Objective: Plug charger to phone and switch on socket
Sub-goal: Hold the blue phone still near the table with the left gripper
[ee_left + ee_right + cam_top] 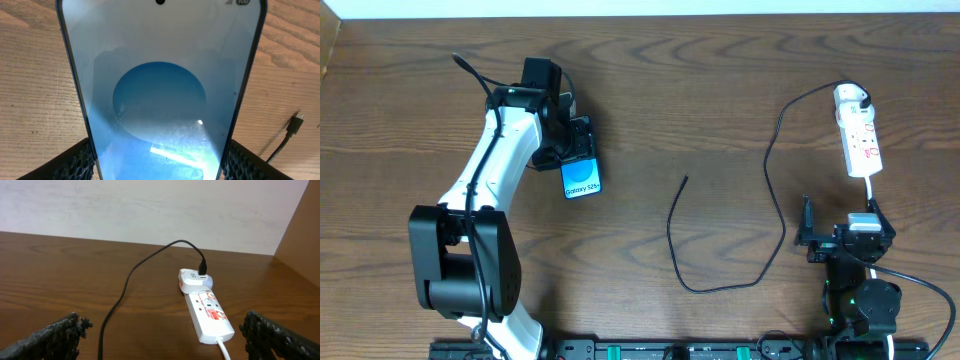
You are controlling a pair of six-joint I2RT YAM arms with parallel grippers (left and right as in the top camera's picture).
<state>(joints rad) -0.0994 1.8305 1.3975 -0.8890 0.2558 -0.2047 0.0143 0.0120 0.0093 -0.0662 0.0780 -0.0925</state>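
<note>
A: Where's the phone (582,178)?
B: The left pincer (161,162) is squeezed shut on it.
A: And the charger tip (686,179)?
B: On the surface (720,60), to the phone's right, its cable looping over to the power strip. The right pincer (162,325) is wide open, empty, farther off.

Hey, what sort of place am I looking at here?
Probably a robotics lab or test bench: a wooden table against a plain white wall, a robot arm mounted at its edge, with a phone and power strip as props.
</note>
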